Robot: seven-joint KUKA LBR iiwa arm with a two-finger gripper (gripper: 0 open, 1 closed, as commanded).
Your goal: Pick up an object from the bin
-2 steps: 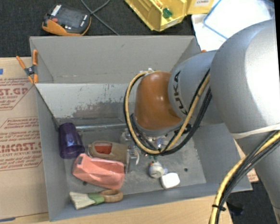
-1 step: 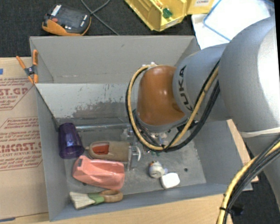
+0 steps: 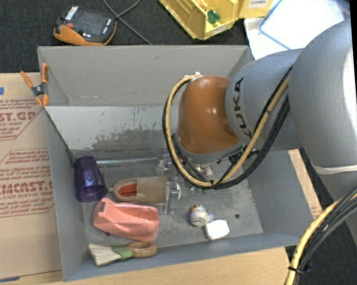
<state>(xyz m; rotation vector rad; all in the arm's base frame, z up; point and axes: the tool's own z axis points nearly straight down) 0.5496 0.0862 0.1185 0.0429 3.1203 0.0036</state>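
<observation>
Though walls (image 3: 142, 74) stand off, shoe (image 3: 139, 190) flanks end effector (image 3: 172, 192).

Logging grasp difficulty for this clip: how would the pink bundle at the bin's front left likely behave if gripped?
The pink bundle looks soft: its surface shows folds and a rounded edge, so it would probably give and droop between fingers. It seems light for its bulk. Lying flat and lumpy, it is unlikely to roll.

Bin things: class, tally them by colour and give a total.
Purple: 1, cup
Pink: 1, soft bundle
Tan: 2, red-lined holder, small brush
White: 2, block, small round piece
Total: 6
</observation>
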